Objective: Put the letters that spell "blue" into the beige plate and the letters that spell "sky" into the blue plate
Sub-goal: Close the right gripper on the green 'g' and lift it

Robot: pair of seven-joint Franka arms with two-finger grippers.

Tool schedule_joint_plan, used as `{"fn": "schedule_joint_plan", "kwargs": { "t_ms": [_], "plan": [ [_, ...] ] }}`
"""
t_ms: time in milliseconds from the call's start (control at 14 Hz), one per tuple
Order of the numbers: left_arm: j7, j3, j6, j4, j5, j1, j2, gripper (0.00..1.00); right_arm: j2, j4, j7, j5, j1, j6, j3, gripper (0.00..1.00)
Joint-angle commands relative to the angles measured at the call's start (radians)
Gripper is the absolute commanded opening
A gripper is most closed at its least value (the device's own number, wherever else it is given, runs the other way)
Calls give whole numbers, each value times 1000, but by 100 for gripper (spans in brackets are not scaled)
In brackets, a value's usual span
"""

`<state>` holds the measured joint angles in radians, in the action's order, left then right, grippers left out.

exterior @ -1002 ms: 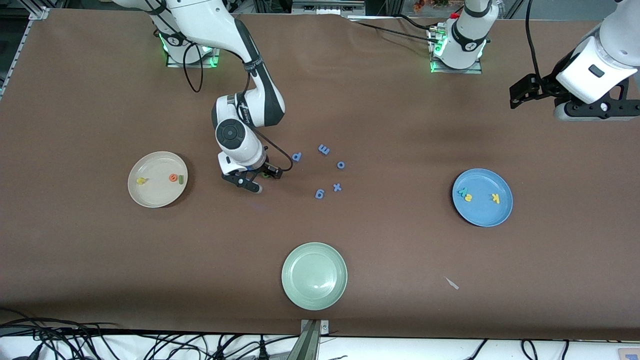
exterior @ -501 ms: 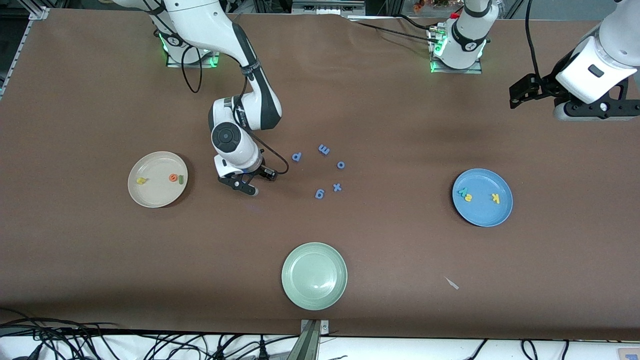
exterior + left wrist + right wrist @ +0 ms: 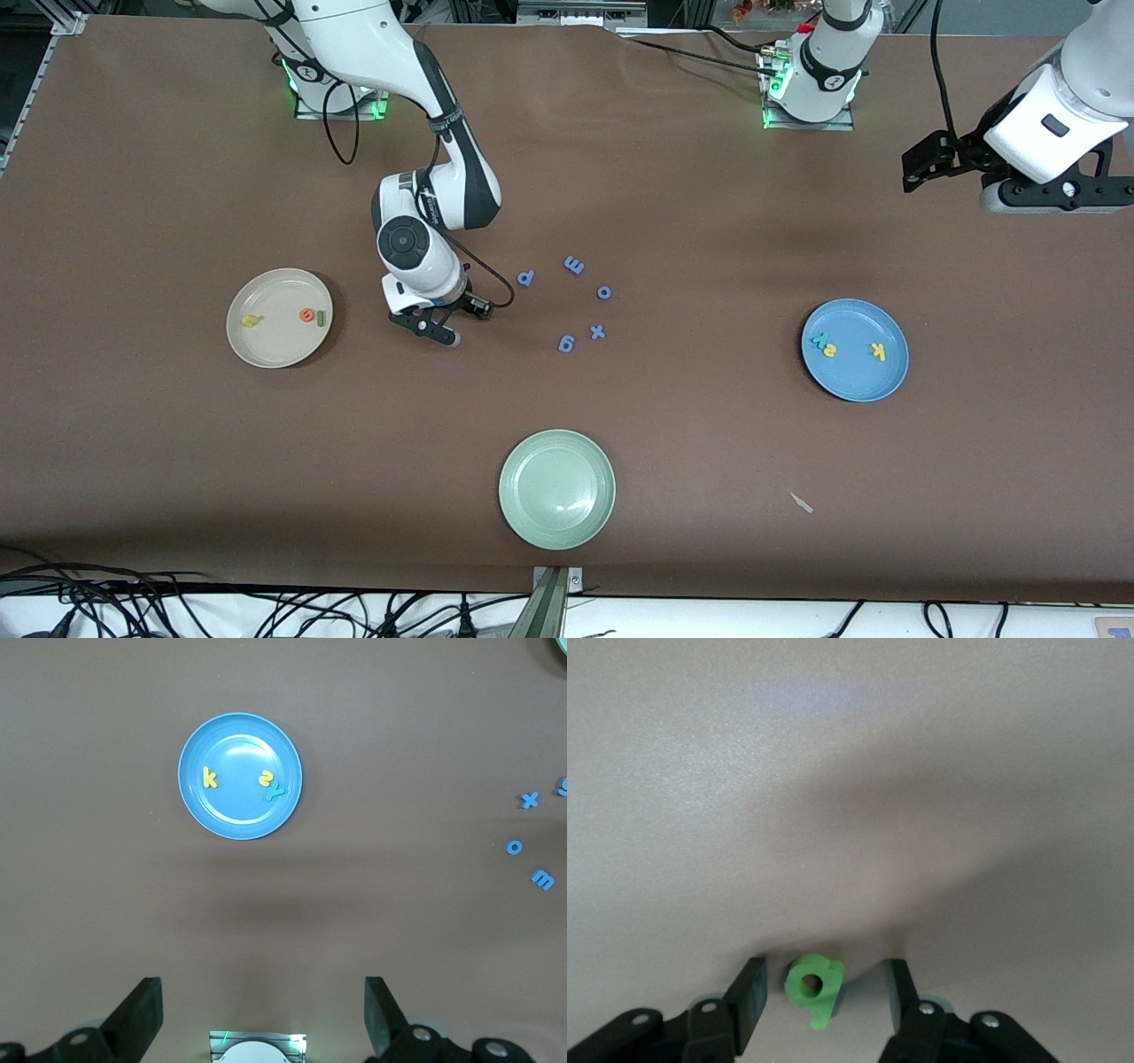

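The right gripper (image 3: 819,992) is straddling the light green foam "b" (image 3: 813,981) lying flat on the table, its fingers not yet touching it, and this light, squashy letter is probably wanting a gentle pinch across its round bowl, while the left gripper (image 3: 264,1017) is waiting wide open.

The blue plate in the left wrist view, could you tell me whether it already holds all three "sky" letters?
Yes, the blue plate holds the yellow "k", the yellow "s" and the teal "y".
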<state>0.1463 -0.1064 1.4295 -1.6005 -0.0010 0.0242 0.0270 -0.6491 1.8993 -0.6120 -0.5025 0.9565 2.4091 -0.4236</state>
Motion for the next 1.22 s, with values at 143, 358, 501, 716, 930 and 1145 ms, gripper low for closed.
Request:
{"fn": "schedule_joint_plan", "kwargs": {
  "t_ms": [143,358,501,716,930,1145],
  "plan": [
    [6,-6,-23,28,-14,-6,-12,100,-12,-16,18,-24,-1,5,6,62],
    [6,-6,-23,30,-14,-6,-12,100,-12,-16,20,-24,1,5,6,54],
    [6,-7,-23,30,-14,-6,-10,100,-12,-16,20,-24,1,5,8,44],
    [7,-7,-23,30,-14,-6,-12,100,-20,-16,20,-22,2,18,8,23],
    [7,-7,-24,30,-14,-6,-10,100,-20,-17,21,-22,2,19,8,9],
    [7,-7,-27,30,-14,-6,-12,100,-14,-77,29,-22,-2,-40,6,2]
  ]
}}
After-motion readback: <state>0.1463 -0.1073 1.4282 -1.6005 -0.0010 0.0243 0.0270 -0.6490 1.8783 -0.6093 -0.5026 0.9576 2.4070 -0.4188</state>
